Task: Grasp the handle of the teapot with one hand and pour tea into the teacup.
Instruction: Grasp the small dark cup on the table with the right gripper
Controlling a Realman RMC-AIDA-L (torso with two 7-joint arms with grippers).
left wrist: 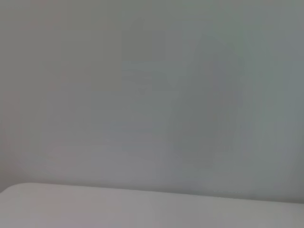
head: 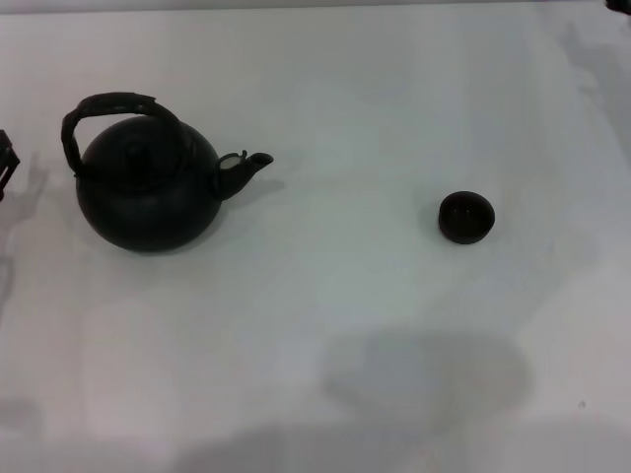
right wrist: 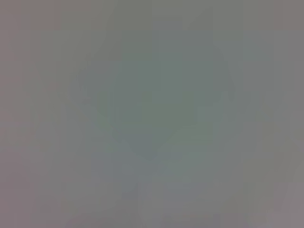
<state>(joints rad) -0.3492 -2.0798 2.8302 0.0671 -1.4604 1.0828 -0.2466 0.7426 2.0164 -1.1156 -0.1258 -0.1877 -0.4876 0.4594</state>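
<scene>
The teapot (head: pixel 148 192) is a round matte-black pot standing upright on the white table at the left, with its short spout (head: pixel 251 165) pointing right towards the teacup. Its dark arched handle (head: pixel 108 106) stands over the lid. The teacup (head: pixel 465 217) is a tiny black handleless cup standing upright at the right, well apart from the teapot. Only a dark piece of my left gripper (head: pixel 6 163) shows at the left edge, a little left of the teapot and not touching it. Only a small dark tip of my right gripper shows in the far right corner. Both wrist views show only blank grey, but for a white table edge in the left one.
The white table (head: pixel 335 325) stretches flat between and in front of the teapot and the teacup. A small dark sliver (head: pixel 621 5) of my right gripper sits in the far right corner. Soft shadows lie on the near part of the table.
</scene>
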